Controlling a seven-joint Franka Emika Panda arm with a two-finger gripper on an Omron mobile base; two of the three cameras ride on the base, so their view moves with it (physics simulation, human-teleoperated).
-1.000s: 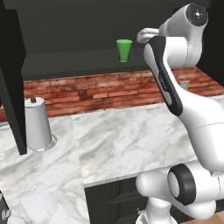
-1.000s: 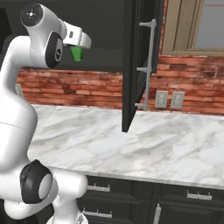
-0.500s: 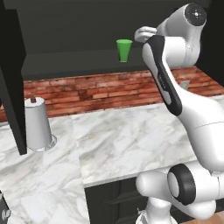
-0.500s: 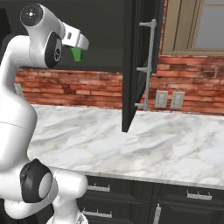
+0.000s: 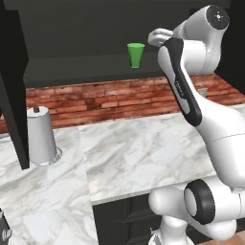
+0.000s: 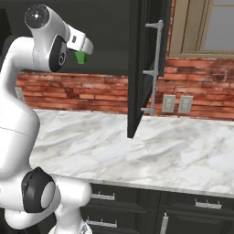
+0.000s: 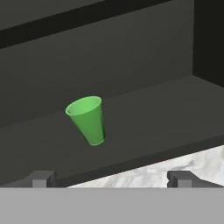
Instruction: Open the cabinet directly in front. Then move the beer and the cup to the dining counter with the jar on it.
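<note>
The gripper (image 7: 111, 178) is wide open and holds nothing, its 2 fingers (image 7: 40, 178) far apart. Past it, the green cup (image 7: 87, 120) stands alone on the bottom shelf of the open cabinet (image 7: 144, 109).

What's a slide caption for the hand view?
Open gripper faces a green cup standing on the open cabinet's dark shelf.

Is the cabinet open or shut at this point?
Open: the cabinet door stands swung out edge-on, and the cup shows on its shelf.
</note>
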